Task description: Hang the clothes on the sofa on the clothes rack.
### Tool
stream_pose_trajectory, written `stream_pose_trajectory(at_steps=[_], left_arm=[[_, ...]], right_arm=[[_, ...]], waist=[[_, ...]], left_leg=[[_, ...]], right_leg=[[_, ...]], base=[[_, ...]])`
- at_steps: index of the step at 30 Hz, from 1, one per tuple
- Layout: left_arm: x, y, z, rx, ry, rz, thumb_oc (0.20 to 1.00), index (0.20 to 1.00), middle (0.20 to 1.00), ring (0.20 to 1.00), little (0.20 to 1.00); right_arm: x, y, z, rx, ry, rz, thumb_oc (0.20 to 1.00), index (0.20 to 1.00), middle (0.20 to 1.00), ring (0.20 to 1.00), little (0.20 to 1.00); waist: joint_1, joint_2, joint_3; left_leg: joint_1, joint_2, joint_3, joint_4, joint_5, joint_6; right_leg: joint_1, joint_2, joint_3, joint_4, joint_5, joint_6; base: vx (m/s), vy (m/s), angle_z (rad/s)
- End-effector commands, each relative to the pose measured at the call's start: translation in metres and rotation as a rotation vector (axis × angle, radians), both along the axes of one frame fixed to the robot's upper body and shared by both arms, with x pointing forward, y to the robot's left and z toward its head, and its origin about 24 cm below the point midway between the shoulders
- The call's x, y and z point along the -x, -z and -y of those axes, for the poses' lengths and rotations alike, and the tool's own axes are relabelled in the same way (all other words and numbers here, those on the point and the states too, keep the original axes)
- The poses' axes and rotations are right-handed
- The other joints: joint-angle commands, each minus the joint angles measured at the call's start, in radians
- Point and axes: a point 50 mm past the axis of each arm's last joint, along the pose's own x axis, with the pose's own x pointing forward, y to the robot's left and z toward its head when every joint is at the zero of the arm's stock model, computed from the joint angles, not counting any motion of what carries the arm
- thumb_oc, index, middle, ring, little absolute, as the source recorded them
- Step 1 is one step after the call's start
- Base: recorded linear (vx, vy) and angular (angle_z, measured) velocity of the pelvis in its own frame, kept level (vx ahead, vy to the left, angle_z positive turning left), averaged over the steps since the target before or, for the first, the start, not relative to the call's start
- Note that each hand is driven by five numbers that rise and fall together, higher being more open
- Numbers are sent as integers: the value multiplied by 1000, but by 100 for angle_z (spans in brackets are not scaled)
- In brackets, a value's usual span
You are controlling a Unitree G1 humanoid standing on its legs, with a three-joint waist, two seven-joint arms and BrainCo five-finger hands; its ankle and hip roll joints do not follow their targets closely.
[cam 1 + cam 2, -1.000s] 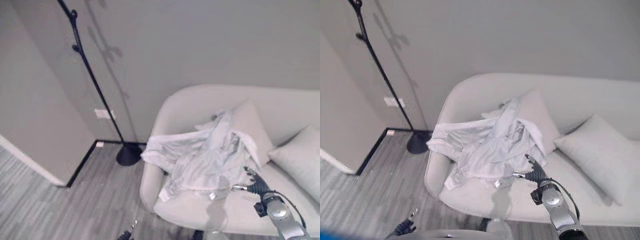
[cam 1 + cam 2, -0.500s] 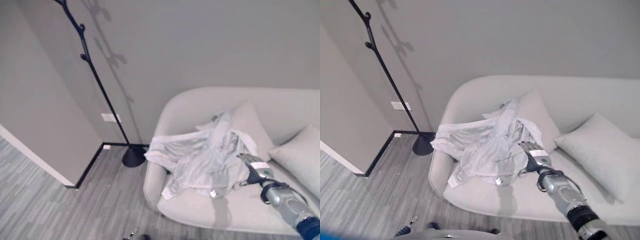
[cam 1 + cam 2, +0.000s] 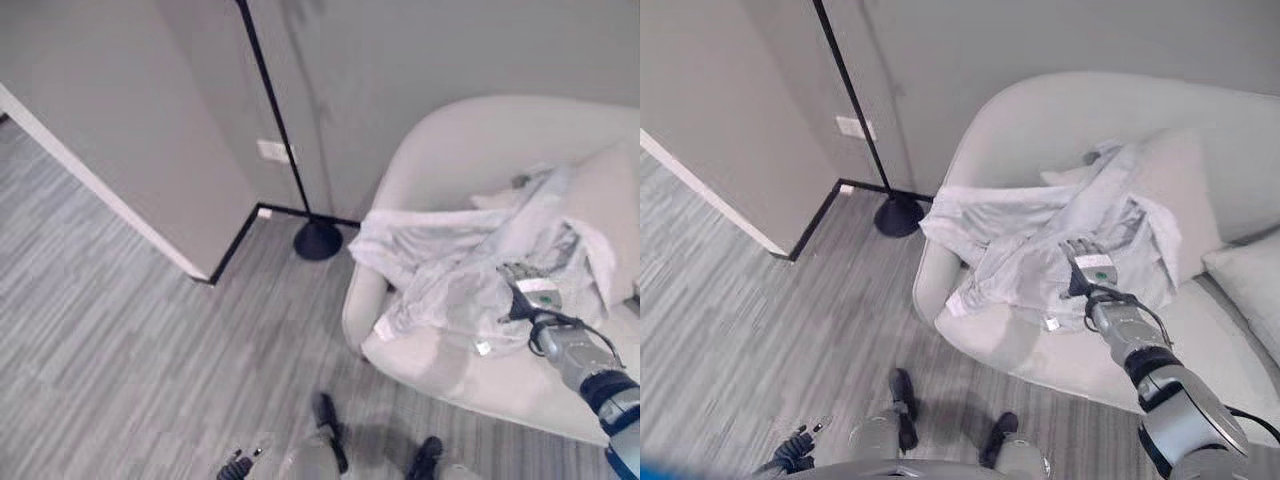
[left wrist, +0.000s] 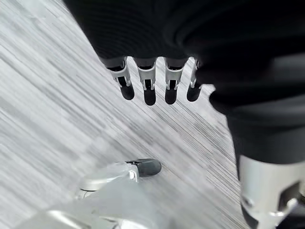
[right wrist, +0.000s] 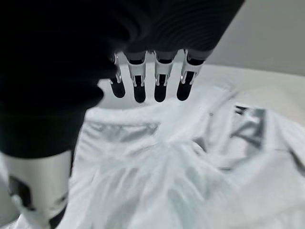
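Note:
A pale, crumpled garment (image 3: 455, 275) lies over the left end of the light sofa (image 3: 450, 130), one part draped on its arm. My right hand (image 3: 530, 291) reaches out over the garment's near side. Its fingers (image 5: 161, 76) are straight and just above the cloth (image 5: 181, 181); it is open and holds nothing. The black clothes rack (image 3: 277, 120) stands left of the sofa on a round base (image 3: 318, 240) against the wall. My left hand (image 3: 795, 446) hangs low over the floor, its fingers (image 4: 147, 81) straight and open.
A cushion (image 3: 1185, 180) lies behind the garment and another (image 3: 1245, 270) at the sofa's right. A projecting wall corner (image 3: 205, 270) stands left of the rack. Grey plank floor (image 3: 120, 340) spreads in front of the sofa.
The camera has tipped down and swung left, so sofa and rack sit further right. My right hand has gone from the garment's front edge to over the cloth.

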Motion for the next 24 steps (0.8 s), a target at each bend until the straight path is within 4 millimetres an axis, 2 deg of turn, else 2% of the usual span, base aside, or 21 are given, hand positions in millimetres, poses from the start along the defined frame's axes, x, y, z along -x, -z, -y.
stream_pose_trajectory(at_steps=[1,2,8,10,12,13,15,16,17,24], left_arm=[[-41,-13,-4,-57,65,126,1000,1000,1000,1000,1000],[-42,-13,-4,-56,64,127,1000,1000,1000,1000,1000],[-77,-29,-4,-64,101,257,1000,1000,1000,1000,1000],[-90,-37,-7,-77,117,310,1000,1000,1000,1000,1000],[-94,-41,-8,-82,124,328,1000,1000,1000,1000,1000],[-103,-48,-11,-95,134,371,1000,1000,1000,1000,1000],[-106,-51,-13,-101,138,384,1000,1000,1000,1000,1000],[-113,-58,-18,-121,152,421,1000,1000,1000,1000,1000],[-116,-62,-20,-132,155,433,1000,1000,1000,1000,1000],[-129,-80,-35,-211,184,500,1000,1000,1000,1000,1000]], right_arm=[[-22,-32,2,64,26,143,1000,1000,1000,1000,1000],[-22,-32,1,64,26,144,1000,1000,1000,1000,1000],[-34,-56,19,234,81,140,1000,1000,1000,1000,1000],[-34,-71,37,339,121,134,1000,1000,1000,1000,1000],[-33,-76,42,354,141,141,1000,1000,1000,1000,1000],[-30,-90,57,416,184,149,1000,1000,1000,1000,1000],[-29,-96,64,451,198,148,1000,1000,1000,1000,1000],[-23,-105,79,509,237,135,1000,1000,1000,1000,1000],[-23,-112,83,520,251,140,1000,1000,1000,1000,1000],[-14,-131,104,630,290,109,1000,1000,1000,1000,1000]], waist=[[-9,-37,69],[-9,-37,69],[21,-12,115],[33,-6,131],[36,-3,135],[46,9,148],[48,15,151],[52,26,162],[54,30,161],[61,50,177]], left_leg=[[-92,3,-68,39,44,-64],[-93,3,-68,40,44,-64],[-183,-24,-90,70,36,-56],[-227,-39,-93,80,34,-52],[-246,-43,-95,86,30,-51],[-290,-52,-95,106,25,-49],[-310,-56,-97,114,22,-48],[-343,-66,-92,123,20,-46],[-366,-71,-89,126,18,-44],[-506,-83,-75,158,5,-37]], right_leg=[[195,-22,-27,-300,132,80],[194,-22,-27,-300,132,80],[123,-58,-25,-290,155,97],[84,-74,-25,-284,169,107],[69,-81,-25,-281,173,110],[39,-97,-27,-273,182,117],[21,-105,-26,-269,185,120],[-10,-117,-24,-265,194,126],[-38,-125,-19,-260,200,130],[-191,-168,4,-226,223,148]], base=[[5,35,-6],[18,33,14],[19,48,8],[32,54,0],[8,42,1],[7,45,1],[3,53,1],[-7,74,5],[-21,98,3],[-7,51,-5]])
